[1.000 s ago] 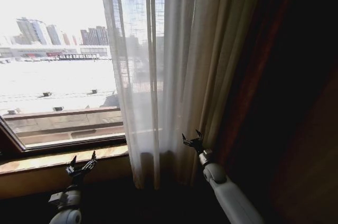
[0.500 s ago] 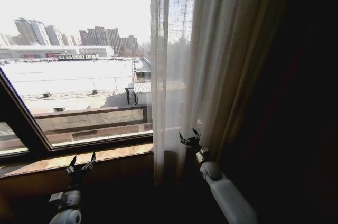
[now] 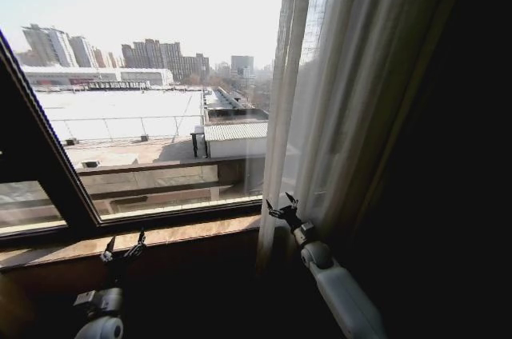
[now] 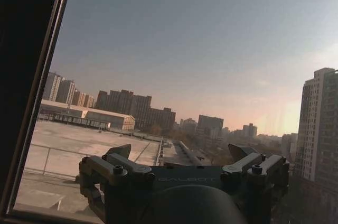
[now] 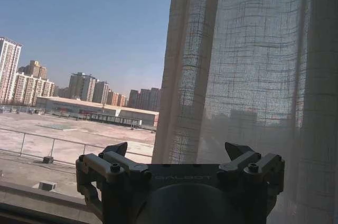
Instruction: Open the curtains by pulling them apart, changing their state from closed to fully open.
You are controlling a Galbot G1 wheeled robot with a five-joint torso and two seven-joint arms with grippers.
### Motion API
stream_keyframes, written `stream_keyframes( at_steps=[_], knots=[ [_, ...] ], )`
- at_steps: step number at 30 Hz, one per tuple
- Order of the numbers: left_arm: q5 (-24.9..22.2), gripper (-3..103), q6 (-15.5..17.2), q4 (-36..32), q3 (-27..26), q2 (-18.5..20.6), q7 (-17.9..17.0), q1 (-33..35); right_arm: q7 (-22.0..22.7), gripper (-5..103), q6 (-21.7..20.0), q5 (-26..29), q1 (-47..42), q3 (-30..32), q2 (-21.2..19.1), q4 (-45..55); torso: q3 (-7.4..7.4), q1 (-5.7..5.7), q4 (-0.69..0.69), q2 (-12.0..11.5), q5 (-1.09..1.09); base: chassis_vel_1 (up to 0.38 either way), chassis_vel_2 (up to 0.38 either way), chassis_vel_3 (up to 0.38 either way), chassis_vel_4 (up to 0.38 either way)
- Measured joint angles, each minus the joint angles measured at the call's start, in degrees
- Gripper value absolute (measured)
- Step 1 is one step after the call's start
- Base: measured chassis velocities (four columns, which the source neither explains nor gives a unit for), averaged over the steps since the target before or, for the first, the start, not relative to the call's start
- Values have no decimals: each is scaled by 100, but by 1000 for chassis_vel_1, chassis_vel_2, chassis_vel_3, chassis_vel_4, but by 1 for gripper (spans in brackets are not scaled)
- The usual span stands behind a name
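Observation:
The sheer cream curtains (image 3: 352,99) hang bunched at the right of the window, with the free edge falling to the sill. My right gripper (image 3: 282,207) is open, raised at that lower edge with its fingers by the fabric. In the right wrist view the open right gripper (image 5: 179,152) faces the woven curtains (image 5: 248,71), and nothing is between its fingers. My left gripper (image 3: 122,246) is open and low in front of the sill, holding nothing. From the left wrist, the left gripper (image 4: 179,155) looks out through bare glass.
A dark window frame post (image 3: 44,155) slants across the left of the glass. A wooden sill (image 3: 176,235) runs under the window. The dark brown drape (image 3: 472,155) takes up the far right beside the sheer fabric.
The curtain's free edge stands much farther right, now level with the right gripper, and more bare glass shows. The frame post has also slid right, so the camera shifted. The left gripper holds its pose; the right has moved a little sideways.

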Motion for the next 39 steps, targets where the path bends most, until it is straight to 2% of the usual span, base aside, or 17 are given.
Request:
stream_keyframes(
  at_steps=[5, 7, 13, 22, 26, 29, 34, 39],
  knots=[
    [0, 100, 0, 0, 0, 0, 0, 0, 214, 100, 149, -22, 91, -99, 62, -85, 0, 0, 2, 0, 0, -22, -13, 19, 14],
    [0, 100, 0, 0, -2, 2, -1, 0, 273, 100, 205, -226, 225, -144, 120, -196, 0, 0, 4, 0, -6, 56, 54, -34, -68],
    [0, 100, 0, 0, -5, 2, -2, 0, 459, 100, 194, -498, 541, -261, 228, -512, -1, 0, 4, 1, -3, 29, 22, -27, -28],
    [0, 100, 0, 1, -2, 2, -2, 0, 962, 100, 183, -1084, 1361, -415, 795, -1908, 0, 0, 4, 0, -2, 0, 0, 0, 0],
    [0, 100, 0, 2, -3, 2, -2, 0, 1074, 100, 197, -1221, 1545, -416, 942, -2375, 0, 0, 4, 0, -3, 0, 0, 0, 0],
    [0, 100, 0, 2, -2, 2, -2, 0, 1317, 100, 195, -1381, 1685, -407, 1059, -2718, 0, 0, 3, 0, -2, 0, 0, 0, 0],
    [0, 100, 0, 2, -2, 2, -3, 0, 1573, 100, 157, -1551, 1795, -377, 1170, -2929, 0, 0, 3, 0, -2, 0, 0, 0, 0],
    [0, 100, 0, 2, -3, 2, -3, 0, 1564, 103, 162, -1545, 1794, -413, 1168, -2927, -1, -1, 4, 1, -2, 0, 0, 0, 0]
  ],
)
